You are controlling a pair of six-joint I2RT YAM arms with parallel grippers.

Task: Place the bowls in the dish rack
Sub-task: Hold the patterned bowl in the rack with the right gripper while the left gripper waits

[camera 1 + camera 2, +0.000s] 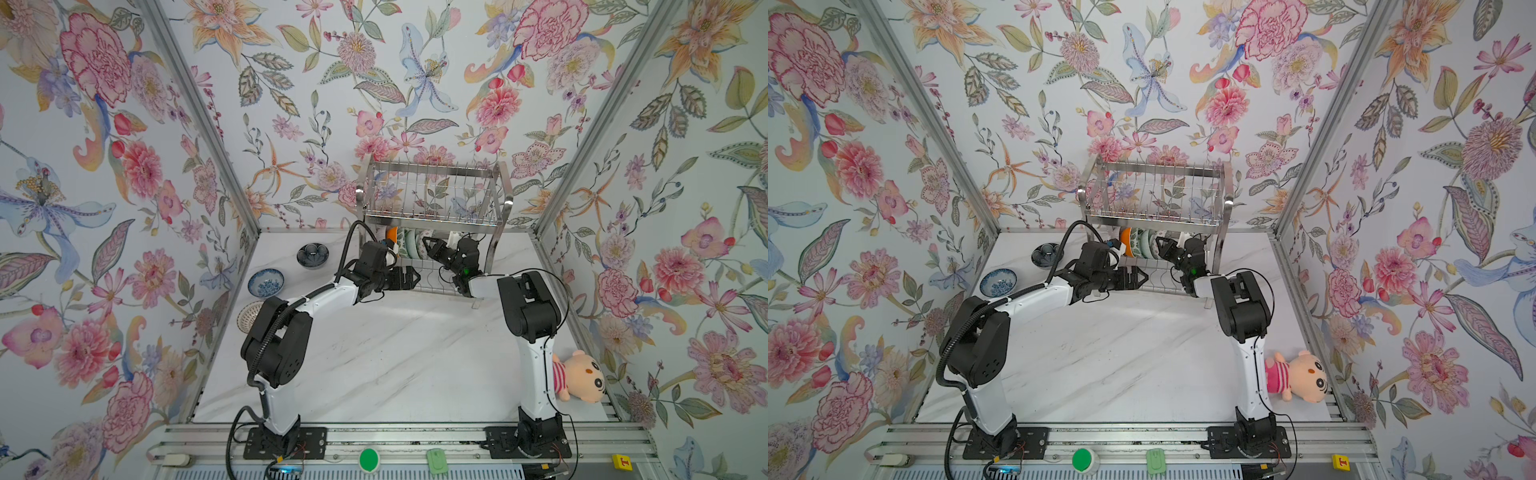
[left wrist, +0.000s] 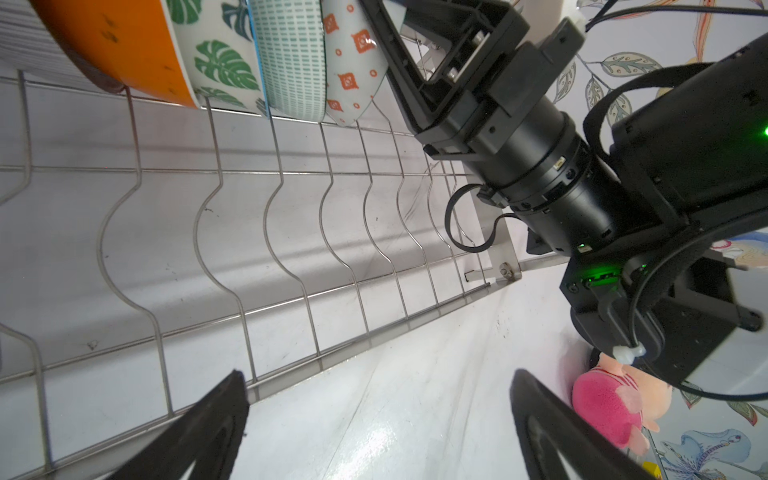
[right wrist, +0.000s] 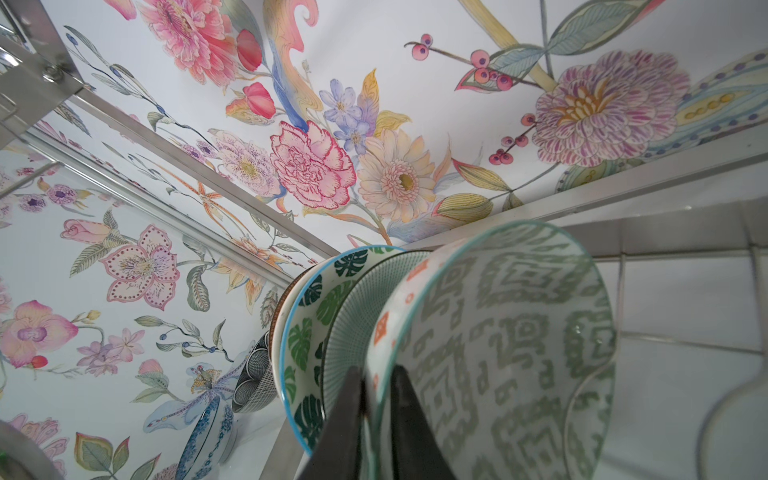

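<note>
In dish rack (image 1: 430,223), right end effector (image 3: 379,370) nearly closed astride grey-green bowl (image 3: 498,353) rim, grip uncertain; left end effector (image 2: 378,374) wide open, empty.

White marbled table (image 1: 395,353), shown in both top views. At its far edge, on flat steel legs: dish rack (image 1: 432,216). Just left of the rack, dark navy bowl (image 1: 312,254), upright. Further left of the rack and more to the front, blue-white floral bowl (image 1: 266,283), then tan lattice bowl (image 1: 249,313), partly hidden. Well apart from the rack, front right: plush toy (image 1: 582,376), lying down.
</note>
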